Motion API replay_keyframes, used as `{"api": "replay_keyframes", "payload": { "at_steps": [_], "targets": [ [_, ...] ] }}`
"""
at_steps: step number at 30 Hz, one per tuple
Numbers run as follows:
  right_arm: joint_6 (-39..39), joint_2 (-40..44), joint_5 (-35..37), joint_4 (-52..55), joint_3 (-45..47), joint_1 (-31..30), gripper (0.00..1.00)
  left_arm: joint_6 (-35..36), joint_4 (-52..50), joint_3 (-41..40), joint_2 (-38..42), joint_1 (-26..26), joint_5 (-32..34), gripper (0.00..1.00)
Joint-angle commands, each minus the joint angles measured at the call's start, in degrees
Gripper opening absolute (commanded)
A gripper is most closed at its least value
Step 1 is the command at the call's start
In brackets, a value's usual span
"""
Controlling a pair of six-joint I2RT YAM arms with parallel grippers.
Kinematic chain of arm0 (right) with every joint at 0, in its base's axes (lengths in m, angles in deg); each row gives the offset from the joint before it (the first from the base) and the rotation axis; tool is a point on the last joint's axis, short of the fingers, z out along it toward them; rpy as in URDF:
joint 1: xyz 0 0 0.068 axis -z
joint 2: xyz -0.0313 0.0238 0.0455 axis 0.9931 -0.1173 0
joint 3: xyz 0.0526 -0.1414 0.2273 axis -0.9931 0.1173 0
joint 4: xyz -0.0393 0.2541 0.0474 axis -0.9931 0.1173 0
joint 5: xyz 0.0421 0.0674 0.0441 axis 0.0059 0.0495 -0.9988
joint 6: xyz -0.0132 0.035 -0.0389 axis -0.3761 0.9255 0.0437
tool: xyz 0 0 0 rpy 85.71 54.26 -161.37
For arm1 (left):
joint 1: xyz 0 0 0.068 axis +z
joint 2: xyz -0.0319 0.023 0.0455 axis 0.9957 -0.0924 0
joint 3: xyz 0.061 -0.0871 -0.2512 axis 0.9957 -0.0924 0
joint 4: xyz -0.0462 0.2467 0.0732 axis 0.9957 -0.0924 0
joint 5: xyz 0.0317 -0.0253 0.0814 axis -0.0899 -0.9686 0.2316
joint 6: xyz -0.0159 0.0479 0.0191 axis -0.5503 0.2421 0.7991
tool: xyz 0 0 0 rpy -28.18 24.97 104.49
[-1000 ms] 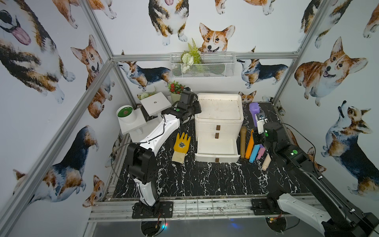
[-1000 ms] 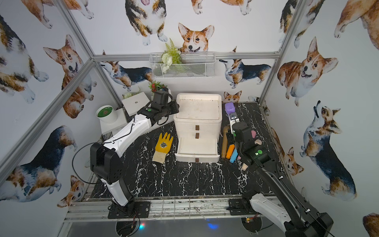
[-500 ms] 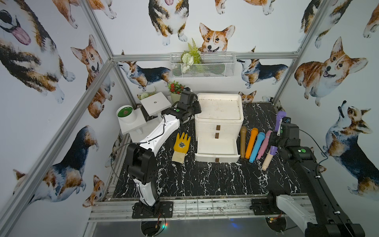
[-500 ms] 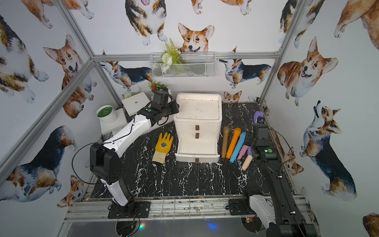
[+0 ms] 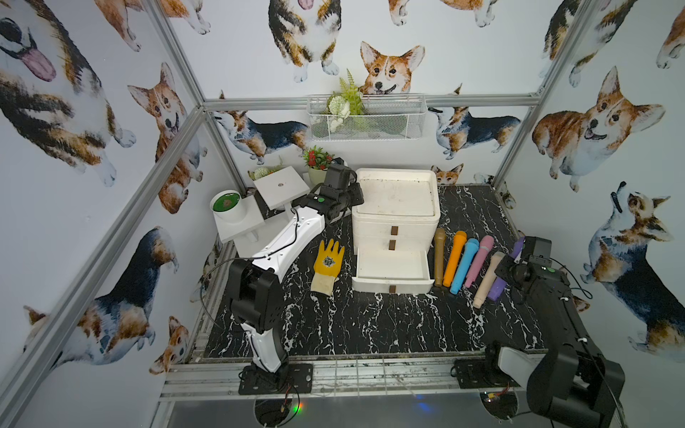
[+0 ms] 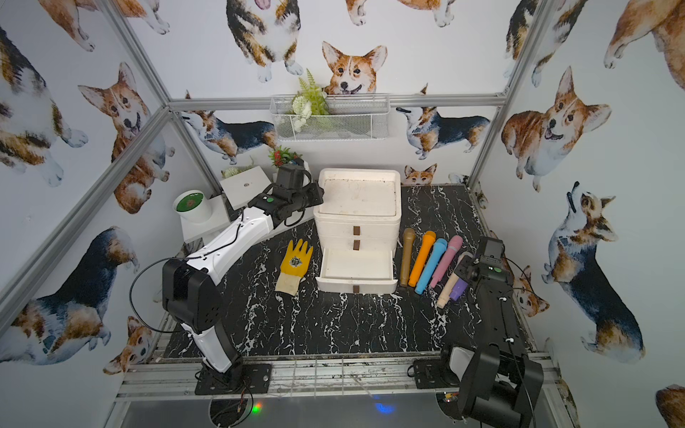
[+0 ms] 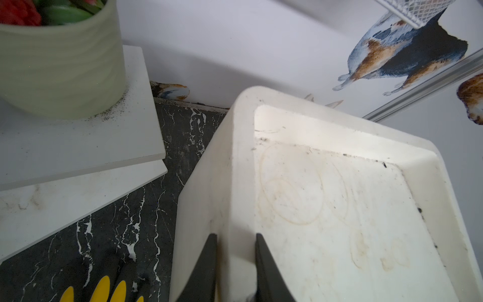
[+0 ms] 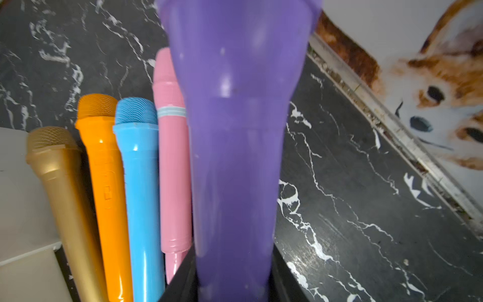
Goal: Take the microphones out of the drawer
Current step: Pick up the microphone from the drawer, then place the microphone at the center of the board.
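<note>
Right claw: the right gripper [image 8: 232,279] is clamped on the handle of the purple microphone [image 8: 235,130], one jaw on each side.
Microphone position: outside the drawer, over the tabletop [image 5: 370,326], just beside the cream microphone [image 5: 487,279]. Contact with the tabletop cannot be told.
Row on table: gold microphone [image 5: 439,259], orange microphone [image 5: 455,259], blue microphone [image 5: 465,265] and pink microphone [image 5: 479,259] lie side by side next to the drawer unit [image 5: 394,226].
Left claw: the left gripper [image 7: 235,261] is closed on the unit's raised top rim, bracing it.
Bottom drawer [image 5: 393,263]: pulled out, interior bare in both top views.
Done: extraction appears complete.
Remaining: probably lower, release, withdraw both arms.
</note>
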Motion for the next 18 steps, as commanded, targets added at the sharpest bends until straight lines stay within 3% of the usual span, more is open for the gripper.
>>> {"api": "replay_keyframes", "payload": {
  "at_steps": [1, 18],
  "targets": [
    [1.6, -1.3, -2.9, -3.5, 0.8, 1.6, 0.00, -3.1, -14.2, -1.3, -1.4, 0.3, -1.9, 0.16],
    [1.2, -12.4, -6.7, -6.1, 2.0, 6.4, 0.00, -3.0, -14.6, -0.6, -1.5, 0.7, -2.1, 0.17]
  ]
}}
